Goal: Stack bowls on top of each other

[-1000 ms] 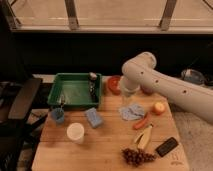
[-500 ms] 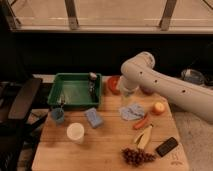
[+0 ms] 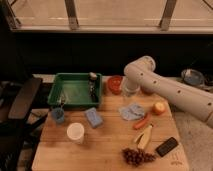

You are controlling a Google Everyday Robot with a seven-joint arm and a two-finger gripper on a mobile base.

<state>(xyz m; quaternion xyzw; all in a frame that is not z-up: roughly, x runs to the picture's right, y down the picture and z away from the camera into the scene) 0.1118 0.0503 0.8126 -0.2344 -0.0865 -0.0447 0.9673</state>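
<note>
A red-orange bowl (image 3: pixel 115 84) sits at the back of the wooden table (image 3: pixel 107 145), just right of the green tray. My white arm (image 3: pixel 165 87) reaches in from the right and bends down over the back of the table. My gripper (image 3: pixel 129 90) hangs at its end, close beside the red-orange bowl on its right side. I cannot make out the purple bowl; the arm covers the spot behind it.
A green tray (image 3: pixel 75 102) holds utensils at the back left. On the table lie a small blue cup (image 3: pixel 58 115), a white cup (image 3: pixel 75 132), a blue sponge (image 3: pixel 93 117), a grey cloth (image 3: pixel 131 111), a carrot (image 3: pixel 141 121), an orange fruit (image 3: pixel 159 108), a banana (image 3: pixel 145 136), grapes (image 3: pixel 137 156) and a black phone (image 3: pixel 166 146). A chair (image 3: pixel 22 100) stands at the left.
</note>
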